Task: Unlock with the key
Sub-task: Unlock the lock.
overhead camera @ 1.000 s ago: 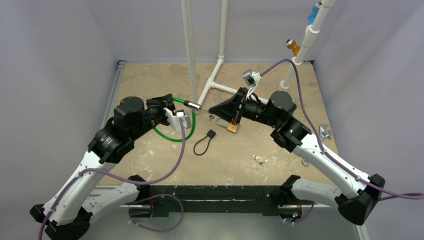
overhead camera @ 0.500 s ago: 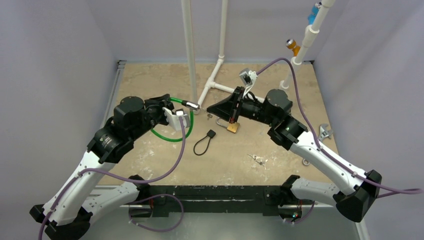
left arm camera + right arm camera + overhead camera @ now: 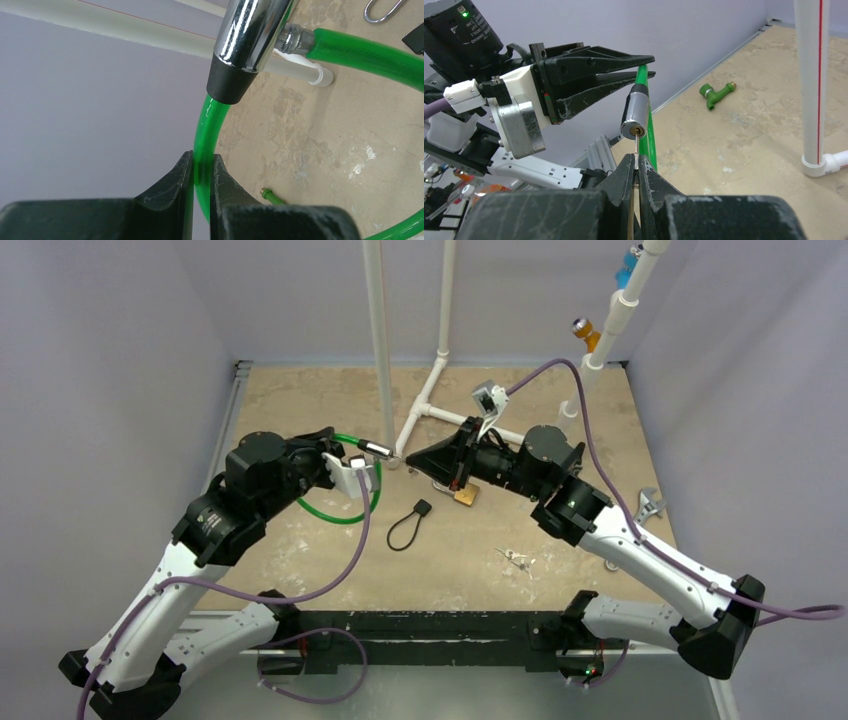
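My left gripper (image 3: pixel 200 165) is shut on the green cable (image 3: pixel 206 130) of a cable lock and holds it up off the table. The lock's chrome cylinder (image 3: pixel 635 114) sticks out past the left fingers, its brass keyhole facing my right gripper. In the top view the cylinder (image 3: pixel 378 449) lies between the two grippers. My right gripper (image 3: pixel 636 159) is shut on a thin metal key (image 3: pixel 636 146). The key's tip touches the keyhole; I cannot tell how deep it sits. In the top view the right gripper (image 3: pixel 408 458) is just right of the cylinder and the left gripper (image 3: pixel 335 443) just left of it.
A brass padlock (image 3: pixel 465 496) and a black loop strap (image 3: pixel 407 525) lie on the table below the grippers. White PVC pipes (image 3: pixel 377 340) stand behind. A green fitting (image 3: pixel 716 93) lies on the table, small metal bits (image 3: pixel 517 559) at front right, a wrench (image 3: pixel 652 505) at the right edge.
My right gripper has moved left with the key, closing the gap to the lock cylinder. The left gripper and the cable have shifted slightly left.
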You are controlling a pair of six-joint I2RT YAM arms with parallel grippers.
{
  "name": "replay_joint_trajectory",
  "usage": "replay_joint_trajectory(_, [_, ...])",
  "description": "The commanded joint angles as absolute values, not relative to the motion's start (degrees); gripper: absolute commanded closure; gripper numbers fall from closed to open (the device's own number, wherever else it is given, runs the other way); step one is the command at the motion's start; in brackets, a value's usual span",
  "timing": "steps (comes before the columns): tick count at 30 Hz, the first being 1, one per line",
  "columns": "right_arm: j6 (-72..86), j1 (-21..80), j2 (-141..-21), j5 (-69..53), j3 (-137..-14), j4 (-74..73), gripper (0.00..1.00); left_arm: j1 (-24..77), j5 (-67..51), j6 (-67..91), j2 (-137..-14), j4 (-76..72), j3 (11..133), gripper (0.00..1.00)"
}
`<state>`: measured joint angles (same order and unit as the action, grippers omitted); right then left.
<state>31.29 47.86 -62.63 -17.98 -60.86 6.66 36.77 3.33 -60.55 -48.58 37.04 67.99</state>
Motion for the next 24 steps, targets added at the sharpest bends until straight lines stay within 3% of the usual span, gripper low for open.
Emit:
replay_joint_trajectory(1, [30.9, 49.3, -63.2, -13.0, -64.3, 6.7, 1.0, 37.5, -1.3, -58.5, -47.8, 31.7, 70.6, 1.0])
replay_joint_trajectory(11, [34.4, 49.6, -61.8, -8.7, -61.3, 9.7, 1.0, 37.5, -1.6, -56.9, -47.6, 31.8, 70.7, 1.0])
replay_joint_trajectory(24, [35.5, 49.6, -62.9, -15.1, -59.4, 16.5, 1.0, 37.6, -1.8, -52.6, -47.7, 32.1, 71.7, 1.0])
